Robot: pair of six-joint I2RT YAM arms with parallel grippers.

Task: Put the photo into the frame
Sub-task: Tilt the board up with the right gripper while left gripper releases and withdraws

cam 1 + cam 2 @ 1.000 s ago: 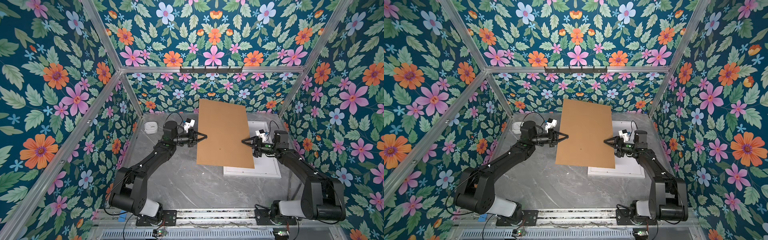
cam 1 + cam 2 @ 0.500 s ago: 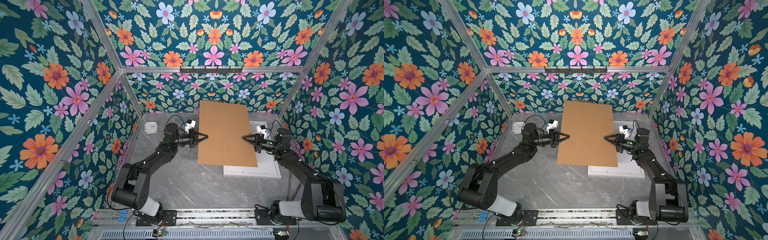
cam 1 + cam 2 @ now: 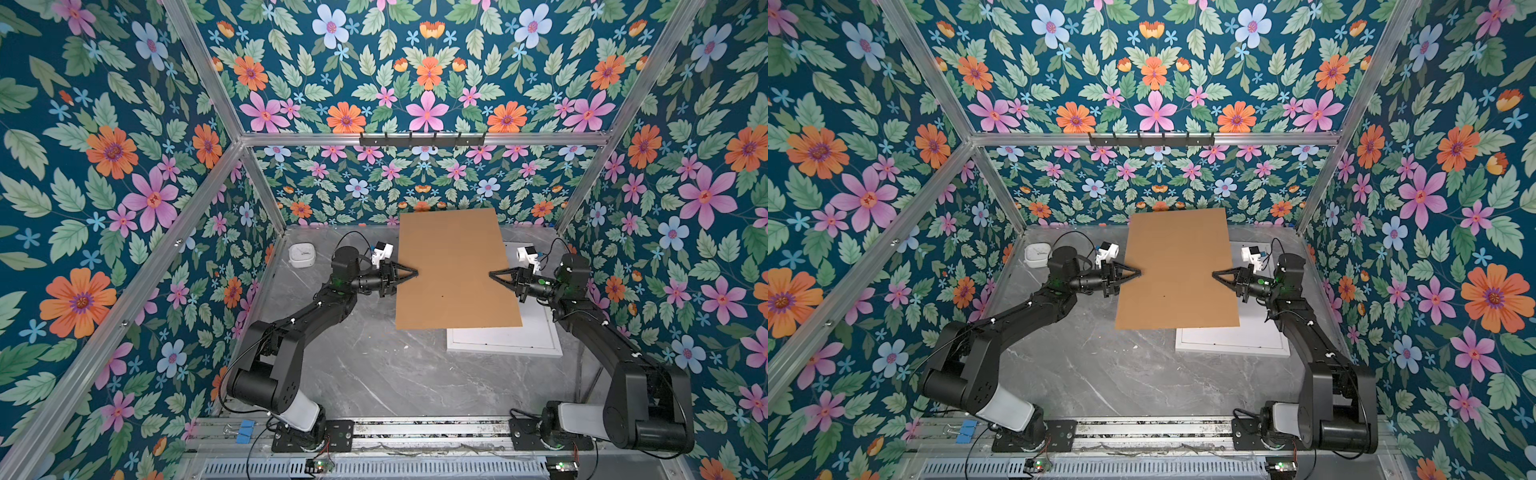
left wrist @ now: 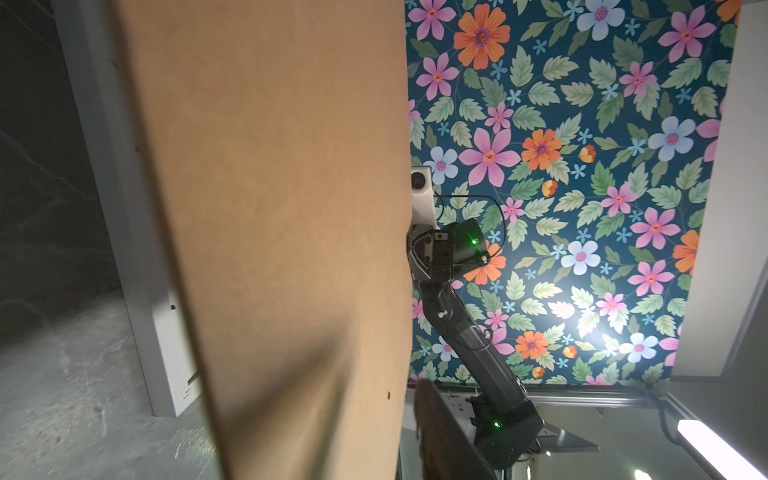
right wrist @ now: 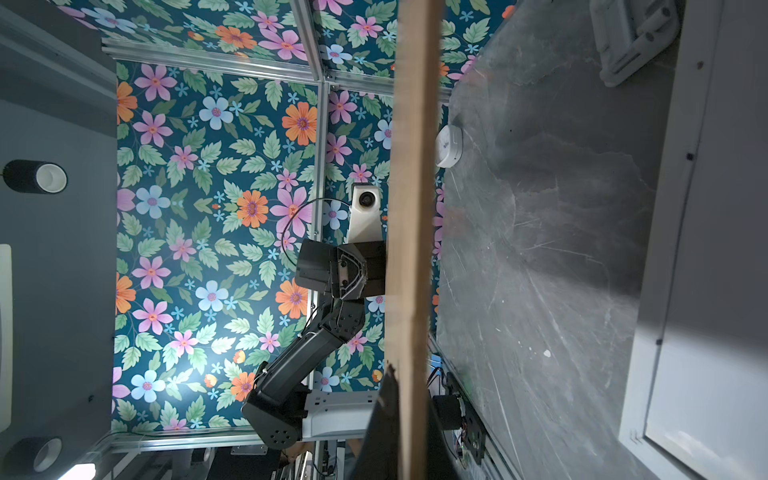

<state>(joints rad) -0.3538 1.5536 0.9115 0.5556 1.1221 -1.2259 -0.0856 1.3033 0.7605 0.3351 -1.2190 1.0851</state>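
Note:
A plain brown backing board [image 3: 453, 270] [image 3: 1177, 270] hangs level above the table between both arms. My right gripper [image 3: 491, 274] [image 3: 1214, 274] is shut on its right edge; in the right wrist view the board [image 5: 411, 208] runs edge-on between the dark fingers [image 5: 380, 428]. My left gripper [image 3: 415, 272] [image 3: 1139, 273] straddles the left edge with its jaws parted. In the left wrist view one finger [image 4: 440, 436] stands clear of the board [image 4: 270, 208]. The white frame [image 3: 503, 343] [image 3: 1231, 343] lies flat on the table, partly under the board. The photo is out of view.
A small white device [image 3: 302, 254] [image 3: 1037, 254] sits at the table's back left. Floral walls close in the grey marble table [image 3: 374, 374] on three sides. A black hook rail [image 3: 422, 139] is mounted on the back wall.
My right gripper has closed onto the board's right edge. My left jaws, shut on the left edge before, have parted. The board has shifted slightly right.

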